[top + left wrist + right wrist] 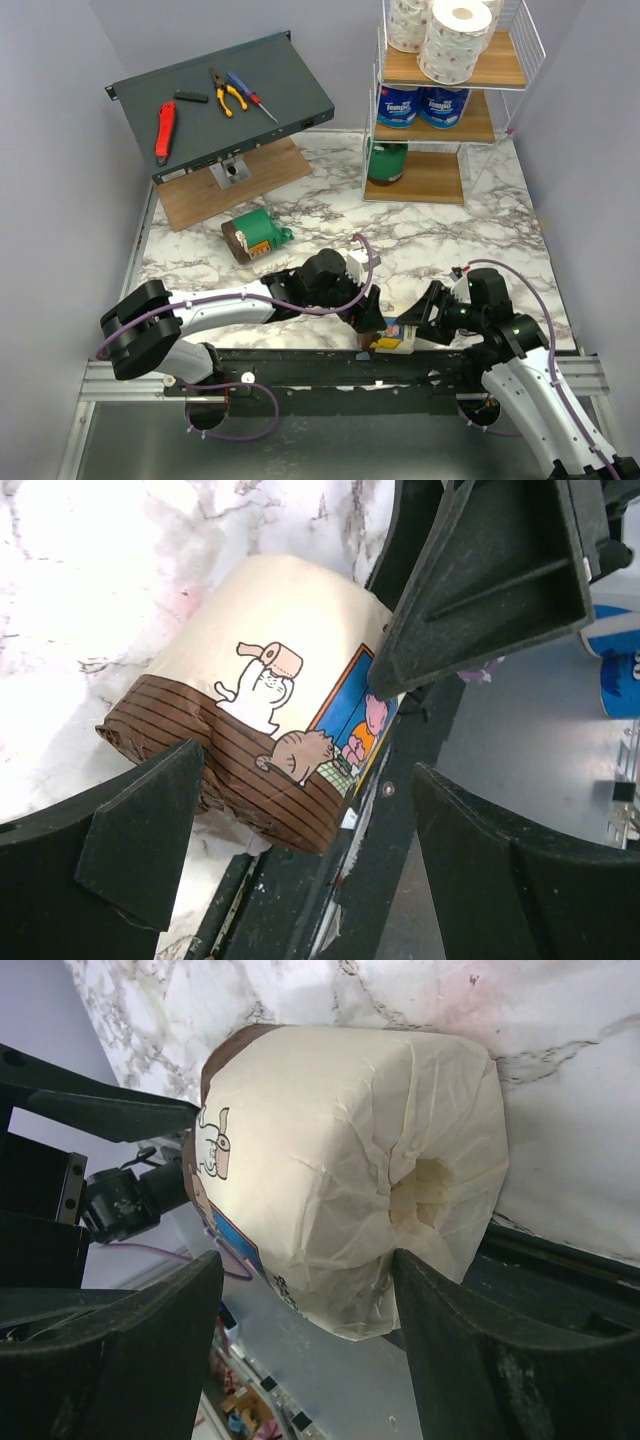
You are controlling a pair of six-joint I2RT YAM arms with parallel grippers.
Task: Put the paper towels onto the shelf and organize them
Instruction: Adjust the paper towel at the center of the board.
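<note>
A cream-and-brown wrapped paper towel roll (388, 338) lies on its side at the table's front edge, between my two grippers. In the left wrist view the roll (270, 700) has its brown end reaching between my open left gripper (310, 830), close to the left finger (140, 840). In the right wrist view my right gripper (305, 1270) is open around the roll's cream end (350, 1160); one finger (480, 1350) touches it and the other stands apart. The shelf (430, 180) holds white speckled rolls (455, 40), blue-and-white rolls (420, 105) and a green roll (387, 160).
Another green roll (255, 235) lies on the marble table left of centre. A dark grey slanted panel (290, 75) with hand tools (165, 130) sits at the back left on a wooden board (270, 175). The black frame rail (300, 365) runs just below the front edge.
</note>
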